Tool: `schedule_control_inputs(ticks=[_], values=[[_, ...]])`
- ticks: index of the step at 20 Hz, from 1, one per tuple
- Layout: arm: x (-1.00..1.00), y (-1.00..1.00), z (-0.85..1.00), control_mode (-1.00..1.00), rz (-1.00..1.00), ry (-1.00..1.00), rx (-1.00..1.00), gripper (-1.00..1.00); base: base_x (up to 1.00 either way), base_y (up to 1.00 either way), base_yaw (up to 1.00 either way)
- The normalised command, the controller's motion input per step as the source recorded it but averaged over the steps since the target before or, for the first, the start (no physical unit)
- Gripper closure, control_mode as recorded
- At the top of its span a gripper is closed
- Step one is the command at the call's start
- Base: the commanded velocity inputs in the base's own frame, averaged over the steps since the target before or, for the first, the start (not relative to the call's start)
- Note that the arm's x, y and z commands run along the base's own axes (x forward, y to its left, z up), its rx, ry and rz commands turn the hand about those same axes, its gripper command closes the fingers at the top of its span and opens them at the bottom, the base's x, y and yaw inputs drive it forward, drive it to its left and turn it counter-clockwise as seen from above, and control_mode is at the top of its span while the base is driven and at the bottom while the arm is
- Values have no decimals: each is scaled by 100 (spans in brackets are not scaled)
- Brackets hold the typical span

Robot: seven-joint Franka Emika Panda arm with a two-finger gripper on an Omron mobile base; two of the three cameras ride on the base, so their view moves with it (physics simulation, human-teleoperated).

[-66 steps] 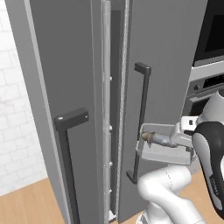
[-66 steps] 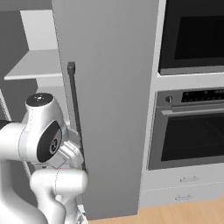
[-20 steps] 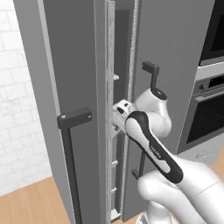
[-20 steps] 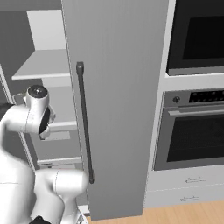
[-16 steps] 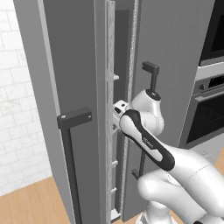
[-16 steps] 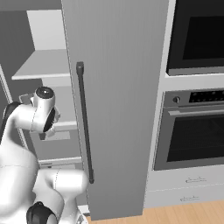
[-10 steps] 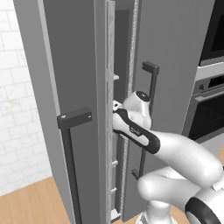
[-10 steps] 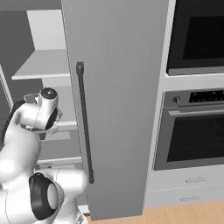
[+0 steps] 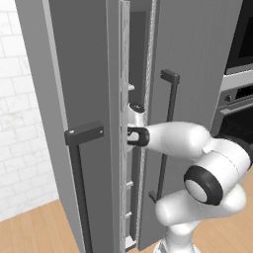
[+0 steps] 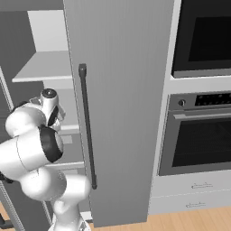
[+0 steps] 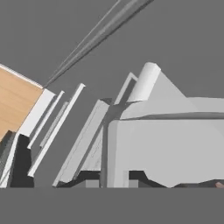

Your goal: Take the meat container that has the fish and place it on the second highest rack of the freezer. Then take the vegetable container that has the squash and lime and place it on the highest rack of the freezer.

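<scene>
Grey freezer shelves (image 10: 43, 67) occupied the upper left of the right base view, beside the closed door (image 10: 119, 90) with its dark vertical handle (image 10: 86, 126). Neither container could be made out. In the left base view, the white arm (image 9: 173, 141) reached from centre right into the narrow gap between the two doors at centre frame. Whether the gripper was spread or closed could not be determined. A wall oven (image 10: 200, 131) stood at the right.

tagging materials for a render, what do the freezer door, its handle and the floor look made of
Freezer door: looks like brushed metal, grey with fine vertical streaks, though it could be painted.
Handle: dark matte bar, metal or plastic; cannot tell.
Floor: wood planks, warm tan with visible seams.
</scene>
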Motion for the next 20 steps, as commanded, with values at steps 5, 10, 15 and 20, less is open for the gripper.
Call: schedule_control_inputs(ticks=[5, 10, 15, 20], values=[[79, 24, -60, -100, 0, 2, -8, 100, 0, 0, 0], [44, 25, -37, -100, 0, -1, -2, -100, 0, 0, 0], [5, 5, -1, -100, 0, -11, 1, -100, 0, 0, 0], [-38, -9, 9, -100, 0, -33, 11, -100, 0, 0, 0]])
